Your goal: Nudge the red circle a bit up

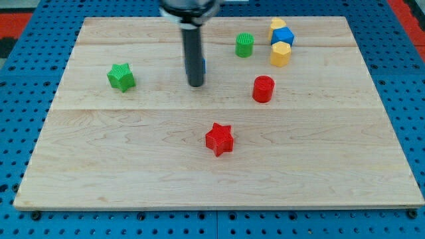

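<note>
**Lining up a short upward push on the red circle**

Steering from my remote seat, I have my tip (pixel 195 85) resting on the wooden board (pixel 133 172), well to the view's left of the red circle (pixel 263 89) and slightly higher than it. This tool is a plain rod with no jaws, so there is nothing to open or close and it grips nothing; right now it touches no block that I can make out. A sliver of blue (pixel 203 66) peeks out beside the rod, too hidden for me to name.

The red circle stands alone right of the board's centre. To send it up, I judge that I must first come round below it, towards the view's bottom, and centre myself under it before pushing. An off-centre contact would likely slide it sideways. The red star (pixel 219 139) lies lower and to the left, so my path should pass between the two without clipping it.

A small push should do. Above the circle are the green circle (pixel 244 45) and, up and to the right, a cluster of a yellow block (pixel 280 54), a blue block (pixel 283 36) and another yellow block (pixel 277 24), so overshoot risks a collision. The green star (pixel 121 77) at far left is out of the way.

No containers show; every block sits loose on the board.
</note>
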### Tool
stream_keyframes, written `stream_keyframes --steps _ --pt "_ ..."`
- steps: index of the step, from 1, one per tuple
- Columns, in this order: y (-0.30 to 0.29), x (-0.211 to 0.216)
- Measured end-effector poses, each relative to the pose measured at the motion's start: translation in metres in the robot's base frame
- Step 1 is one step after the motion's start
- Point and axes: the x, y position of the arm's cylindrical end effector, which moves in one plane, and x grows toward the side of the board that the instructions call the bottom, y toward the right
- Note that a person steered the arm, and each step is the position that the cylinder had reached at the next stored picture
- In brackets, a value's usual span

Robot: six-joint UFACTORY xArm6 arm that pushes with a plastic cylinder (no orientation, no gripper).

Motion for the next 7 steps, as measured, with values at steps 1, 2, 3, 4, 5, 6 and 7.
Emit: stream_keyframes --steps 1,2,3,4,5,6,7 --pt "0.007 -0.034" --pt "-0.028 -0.061" --pt "-0.056 -0.062" --pt "0.020 -0.036" --pt "0.040 0.045" --pt "0.108 0.130" --pt "0.095 0.140"
